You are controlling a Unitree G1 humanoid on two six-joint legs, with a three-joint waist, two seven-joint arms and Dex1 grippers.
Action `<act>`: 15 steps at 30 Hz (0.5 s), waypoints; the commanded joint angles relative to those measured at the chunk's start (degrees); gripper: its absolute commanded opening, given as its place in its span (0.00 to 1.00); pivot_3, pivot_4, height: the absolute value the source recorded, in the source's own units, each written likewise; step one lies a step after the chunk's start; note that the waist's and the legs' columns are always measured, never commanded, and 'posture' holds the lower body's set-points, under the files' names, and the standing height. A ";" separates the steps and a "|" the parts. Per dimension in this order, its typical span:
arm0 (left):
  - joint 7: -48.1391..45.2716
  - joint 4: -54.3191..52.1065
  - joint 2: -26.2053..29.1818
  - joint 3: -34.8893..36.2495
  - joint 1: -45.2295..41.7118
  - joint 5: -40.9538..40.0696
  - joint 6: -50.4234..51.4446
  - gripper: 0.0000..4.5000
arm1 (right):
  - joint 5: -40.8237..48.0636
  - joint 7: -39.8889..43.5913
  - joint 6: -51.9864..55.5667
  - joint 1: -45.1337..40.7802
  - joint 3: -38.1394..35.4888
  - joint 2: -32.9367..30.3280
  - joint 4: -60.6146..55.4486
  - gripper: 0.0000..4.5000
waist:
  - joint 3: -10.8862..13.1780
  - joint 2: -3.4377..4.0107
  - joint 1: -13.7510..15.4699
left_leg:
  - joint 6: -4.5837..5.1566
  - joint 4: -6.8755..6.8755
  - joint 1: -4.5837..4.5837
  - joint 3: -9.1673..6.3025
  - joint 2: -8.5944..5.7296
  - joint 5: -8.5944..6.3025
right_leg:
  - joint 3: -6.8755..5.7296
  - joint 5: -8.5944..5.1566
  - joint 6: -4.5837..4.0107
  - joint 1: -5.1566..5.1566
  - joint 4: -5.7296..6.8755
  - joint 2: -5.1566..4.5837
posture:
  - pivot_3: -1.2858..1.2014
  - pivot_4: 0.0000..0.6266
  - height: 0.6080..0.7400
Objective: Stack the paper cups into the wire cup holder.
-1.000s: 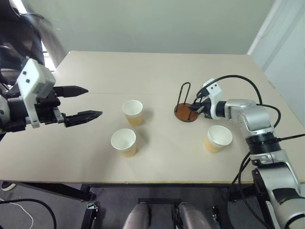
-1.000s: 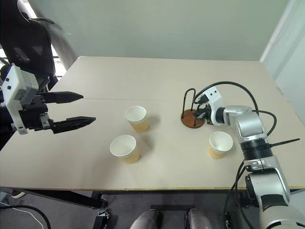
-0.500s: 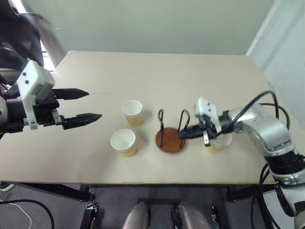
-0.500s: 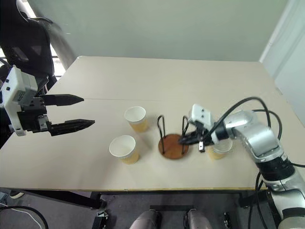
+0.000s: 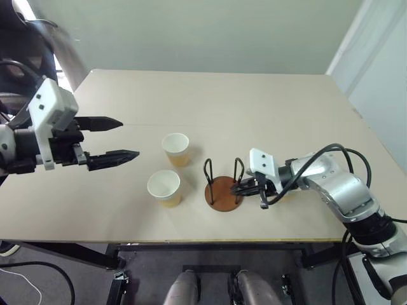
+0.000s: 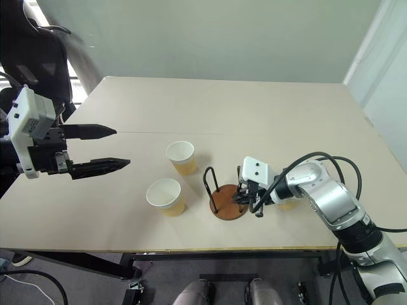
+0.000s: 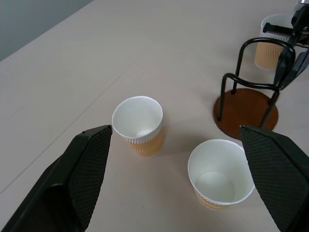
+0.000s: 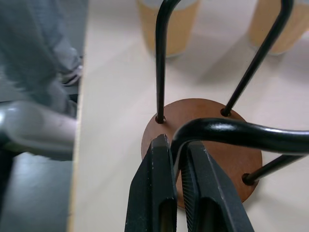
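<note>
Head stereo pair looking down over table [image 5: 254, 101], wrist cameras close, sharing wire cup holder [image 7: 246, 108]

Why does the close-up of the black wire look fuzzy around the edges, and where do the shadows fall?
Right wrist view: the wire cup holder is sharp, while the paper cups behind blur, out of focus. Left eye view: soft shadows lie beside each cup on the table.

Left end effector [image 5: 130, 138] raised, fingers spread; right end effector [image 5: 240, 187] low, fingers pinched
</note>
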 commanded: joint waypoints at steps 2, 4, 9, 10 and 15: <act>0.99 1.19 1.20 1.05 -1.44 2.17 -2.14 1.00 | -1.37 -0.28 -1.91 -0.12 1.55 0.30 -1.77 0.01 | 0.00 0.00 0.00 | -0.01 -0.02 0.00 0.00 0.00 -0.02 | 0.00 -0.01 0.01 0.00 -0.01 0.00 | 0.52 0.24 1.00; 0.95 1.49 1.14 1.21 -1.65 2.34 -2.40 1.00 | -1.67 0.15 -2.57 0.01 2.09 0.26 -2.08 0.01 | 0.00 0.00 0.01 | -0.01 -0.04 0.00 0.00 0.01 -0.03 | -0.01 -0.01 0.01 0.00 -0.01 0.00 | 0.52 0.24 1.00; 0.66 1.95 1.11 0.83 -2.45 2.87 -2.69 1.00 | -3.63 1.89 -6.34 -0.27 3.59 -0.88 -1.12 0.06 | -0.01 -0.01 0.01 | -0.02 -0.04 0.00 0.00 0.01 -0.03 | 0.00 -0.01 0.01 0.00 -0.02 0.00 | 0.52 0.24 1.00; 0.65 1.99 1.13 0.81 -2.56 2.93 -2.67 1.00 | -4.12 2.14 -6.97 -0.30 3.78 -1.14 -0.73 0.13 | -0.01 -0.02 0.02 | -0.03 -0.04 0.00 0.00 0.01 -0.03 | 0.00 -0.01 0.00 0.00 -0.02 0.00 | 0.52 0.24 1.00; 0.80 2.24 0.93 0.46 -3.32 3.05 -2.72 1.00 | -5.23 2.81 -9.04 -0.11 4.17 -1.18 1.11 0.48 | -0.01 -0.04 0.03 | -0.03 -0.04 0.00 0.00 0.01 -0.03 | 0.00 -0.02 0.00 0.00 -0.02 0.01 | 0.52 0.24 1.00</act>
